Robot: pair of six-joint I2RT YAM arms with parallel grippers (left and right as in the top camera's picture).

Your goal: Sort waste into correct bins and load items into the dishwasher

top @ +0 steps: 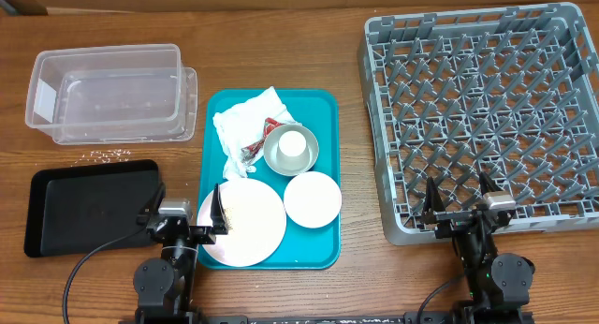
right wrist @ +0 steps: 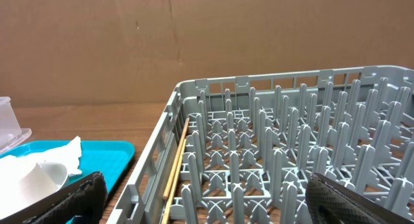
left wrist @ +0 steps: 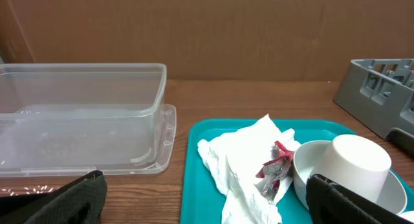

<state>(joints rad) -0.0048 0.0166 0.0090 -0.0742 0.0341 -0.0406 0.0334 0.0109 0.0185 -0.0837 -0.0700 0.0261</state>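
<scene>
Crumpled white napkins [top: 245, 127] and a red foil packet [top: 269, 130] lie on the teal tray [top: 323, 109]; they also show in the left wrist view, napkins [left wrist: 239, 156], packet [left wrist: 275, 162]. A white cup [top: 293, 146] stands upside down in the grey bowl [top: 277, 160]. The small white bowl [top: 312, 199] and the pink plate [top: 245, 228] with crumbs sit at the tray's front. White crumbs [top: 108, 156] lie on the table. The clear tub [top: 108, 90] and the black tray [top: 89, 207] hold no task items. My left gripper [top: 187, 212] is open over the plate's left edge. My right gripper [top: 459, 204] is open over the rack's front edge.
Two wooden sticks [right wrist: 174, 169] lie along the rack's left inner wall [right wrist: 152, 166]. A brown cardboard wall [left wrist: 207, 30] stands behind the table. The teal tray [left wrist: 200, 185] lies between the tub [left wrist: 81, 114] and the rack [left wrist: 381, 88].
</scene>
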